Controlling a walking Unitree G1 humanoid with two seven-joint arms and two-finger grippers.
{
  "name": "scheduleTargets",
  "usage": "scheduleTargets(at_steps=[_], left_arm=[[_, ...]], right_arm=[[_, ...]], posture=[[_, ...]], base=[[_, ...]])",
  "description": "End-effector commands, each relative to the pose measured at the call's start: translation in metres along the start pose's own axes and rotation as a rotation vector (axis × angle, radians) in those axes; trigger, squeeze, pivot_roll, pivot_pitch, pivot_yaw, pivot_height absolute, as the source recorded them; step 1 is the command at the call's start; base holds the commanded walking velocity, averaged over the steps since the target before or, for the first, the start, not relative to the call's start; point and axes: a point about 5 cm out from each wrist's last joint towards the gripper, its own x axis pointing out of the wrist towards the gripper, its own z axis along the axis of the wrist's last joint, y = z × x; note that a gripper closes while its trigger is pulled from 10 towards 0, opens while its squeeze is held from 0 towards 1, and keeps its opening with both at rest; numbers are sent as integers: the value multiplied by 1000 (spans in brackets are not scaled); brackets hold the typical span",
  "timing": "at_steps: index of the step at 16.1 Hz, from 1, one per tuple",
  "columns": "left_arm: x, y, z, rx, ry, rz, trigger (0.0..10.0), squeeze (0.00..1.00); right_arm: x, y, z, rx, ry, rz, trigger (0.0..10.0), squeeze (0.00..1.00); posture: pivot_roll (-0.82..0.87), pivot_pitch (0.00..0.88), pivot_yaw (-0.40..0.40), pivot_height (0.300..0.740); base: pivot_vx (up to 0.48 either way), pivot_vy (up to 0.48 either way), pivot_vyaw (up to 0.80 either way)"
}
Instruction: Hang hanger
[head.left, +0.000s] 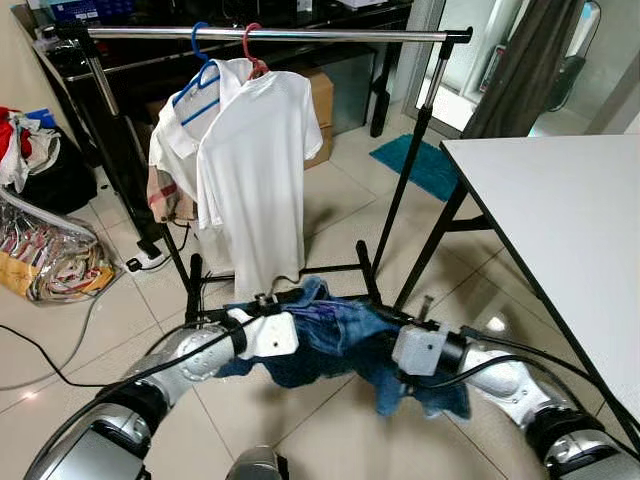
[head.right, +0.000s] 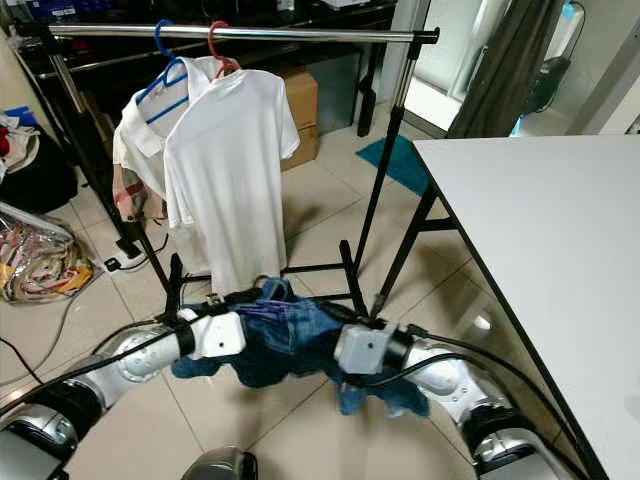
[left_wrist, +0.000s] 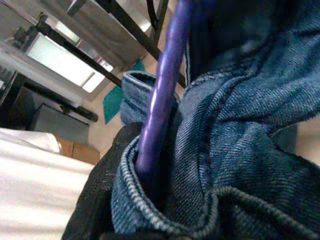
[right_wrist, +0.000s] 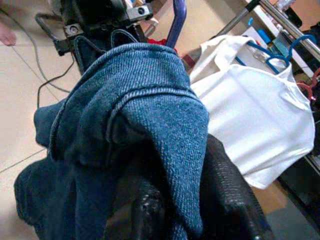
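We are facing a black-framed garment rack with a silver rail (head.left: 270, 34), white shirts (head.left: 255, 160) hanging there. Below it, our left end effector (head.left: 268, 300) and right end effector (right_wrist: 195, 210) are clamping blue denim jeans (head.left: 345, 345) on a purple plastic hanger (left_wrist: 162, 90).

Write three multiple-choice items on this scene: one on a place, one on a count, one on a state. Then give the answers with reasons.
1. Where does the white shirt hang?
A. on the rail
B. on the table
C. on the floor

2. How many hangers are hooked on the rail?
A. one
B. two
C. four

3. What state is the denim garment in?
A. hung on the rail
B. folded on the table
C. held bunched between both arms

Answers: 1 A, its red hanger hooks over the rail. 2 B, a blue hanger and the red one. 3 C, it sags between the left gripper and right gripper, below the rail.
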Motion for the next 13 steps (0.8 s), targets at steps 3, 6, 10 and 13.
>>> scheduleTargets(at_steps=[3, 6, 10, 13], left_arm=[[5, -2, 4, -36, -11, 16, 0, 0], [3, -5, -1, -106, 17, 50, 0, 0], [-2, -16, -9, -162, 58, 55, 0, 0], [-2, -22, -11, -206, 73, 69, 0, 0]], right_arm=[[9, -13, 6, -5, -44, -20, 10000, 0], [2, -16, 4, 1, -27, -52, 10000, 0], [-22, -13, -5, -7, 26, 63, 10000, 0], [-32, -11, -8, 17, 54, 130, 10000, 1000]], posture=[[268, 0, 0, 740], [267, 0, -1, 740], [260, 0, -3, 740], [258, 1, -7, 740]], base=[[0, 0, 0], [0, 0, 0], [0, 0, 0], [0, 0, 0]])
